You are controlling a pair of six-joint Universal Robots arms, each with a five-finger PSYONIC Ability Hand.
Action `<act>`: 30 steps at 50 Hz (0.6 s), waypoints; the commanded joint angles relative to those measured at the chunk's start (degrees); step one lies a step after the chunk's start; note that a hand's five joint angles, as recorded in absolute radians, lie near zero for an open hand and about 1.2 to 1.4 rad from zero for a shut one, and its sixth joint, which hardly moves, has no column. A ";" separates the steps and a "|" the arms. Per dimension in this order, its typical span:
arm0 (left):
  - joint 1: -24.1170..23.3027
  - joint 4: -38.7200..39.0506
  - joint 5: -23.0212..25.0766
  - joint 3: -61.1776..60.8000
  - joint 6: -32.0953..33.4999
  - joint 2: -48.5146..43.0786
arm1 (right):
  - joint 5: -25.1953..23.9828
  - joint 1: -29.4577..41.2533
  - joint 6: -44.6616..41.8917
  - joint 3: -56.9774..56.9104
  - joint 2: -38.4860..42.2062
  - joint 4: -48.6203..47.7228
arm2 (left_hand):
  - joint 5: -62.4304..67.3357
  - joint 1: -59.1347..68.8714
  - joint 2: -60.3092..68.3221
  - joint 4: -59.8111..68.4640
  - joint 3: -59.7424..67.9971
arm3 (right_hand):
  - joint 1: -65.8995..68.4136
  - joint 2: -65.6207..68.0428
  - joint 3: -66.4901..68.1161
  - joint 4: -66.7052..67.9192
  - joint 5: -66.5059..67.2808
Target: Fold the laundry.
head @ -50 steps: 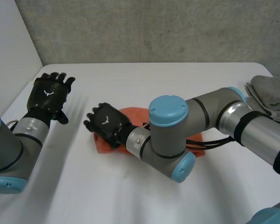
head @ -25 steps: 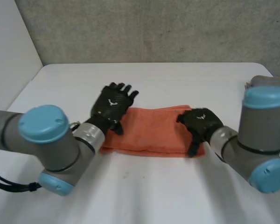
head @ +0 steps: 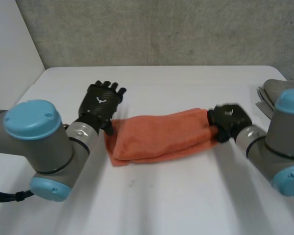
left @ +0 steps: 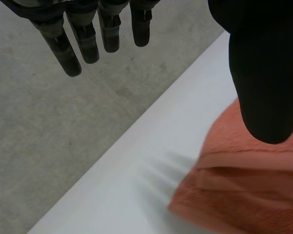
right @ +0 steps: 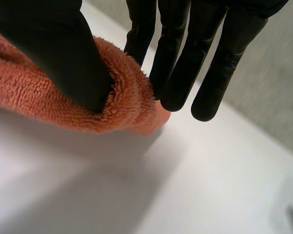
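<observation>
Where the left arm reaches in, the left hand (head: pixel 102 100) hangs open at the left end of the orange towel (head: pixel 157 137). Its fingers (left: pixel 88 44) are straight and off the cloth, its thumb is over the layered corner, and it grips nothing. The folded towel lies across the middle of the white table (head: pixel 161 205), with bare surface before and behind it. At its right end the right hand (head: pixel 229 120) pinches the rolled edge between thumb and straight fingers (right: pixel 180 63). A grey cloth (head: pixel 280 95) sits at the table's right edge, apart from the towel.

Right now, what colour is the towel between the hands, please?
The towel is orange; clearest in head view.
</observation>
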 commanded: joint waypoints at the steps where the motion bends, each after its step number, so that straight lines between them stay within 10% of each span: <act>1: 2.86 0.07 -0.22 -2.72 -0.06 3.93 | -2.28 7.84 -0.25 -12.30 0.55 4.63 | -1.04 0.91 0.05 0.02 -0.25 | 28.28 13.35 12.27 11.92 15.59; 14: 7.51 0.07 -2.24 -3.86 -0.32 5.70 | -16.70 26.31 -0.52 -37.80 23.22 12.45 | -1.37 0.57 -0.29 -0.31 -0.59 | 26.68 11.75 10.67 10.32 13.98; 18: 7.78 0.07 -2.15 -3.25 -0.67 5.43 | -13.28 26.76 0.10 -41.93 25.26 16.32 | -1.54 0.41 -0.46 -0.48 -0.75 | -41.72 -56.65 -57.73 -58.08 -54.41; 25: 7.17 -0.11 -1.63 0.44 -6.81 4.47 | -1.16 25.62 8.06 -39.49 18.25 17.38 | -1.21 0.74 -0.12 -0.15 -0.42 | -41.72 -56.65 -57.73 -58.08 -54.41; 30: 3.66 -3.52 1.79 5.53 -13.15 1.04 | -1.06 20.96 17.22 -37.02 14.80 17.47 | -0.20 1.75 0.89 0.86 0.59 | -41.72 -56.65 -57.73 -58.08 -54.41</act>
